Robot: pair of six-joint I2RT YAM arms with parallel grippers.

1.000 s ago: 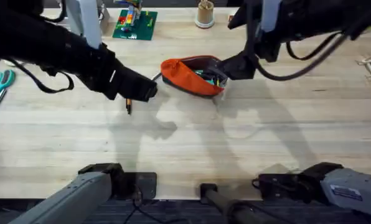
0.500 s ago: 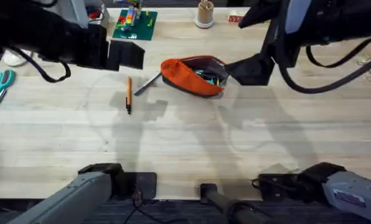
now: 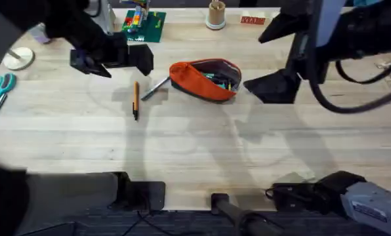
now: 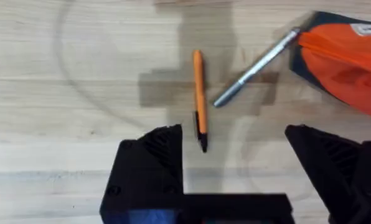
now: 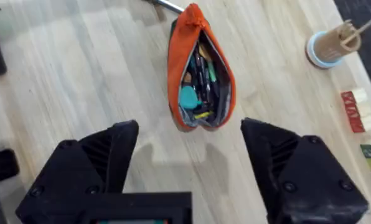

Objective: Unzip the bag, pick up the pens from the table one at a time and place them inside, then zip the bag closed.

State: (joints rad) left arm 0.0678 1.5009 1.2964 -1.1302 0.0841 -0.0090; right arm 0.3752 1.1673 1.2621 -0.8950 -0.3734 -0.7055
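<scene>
Beside bag [image 3: 204,80] (unzipped), both pens [image 3: 136,99].

Bright orange bag [image 3: 202,80] with a dark navy edge, its open mouth showing teal, green and yellow items. One pen [image 4: 199,94] is orange with a black tip; the other pen [image 4: 255,68] is silvery grey. Pale wood-grain table [image 3: 195,144]. Black grippers.

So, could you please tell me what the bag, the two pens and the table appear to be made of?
Bag: soft matte orange fabric, judging by its folds.
Orange pen: probably plastic, smooth, black tip.
Grey pen: metal or metallic plastic, with a silvery sheen.
Table: pale wood with plank grain.
</scene>
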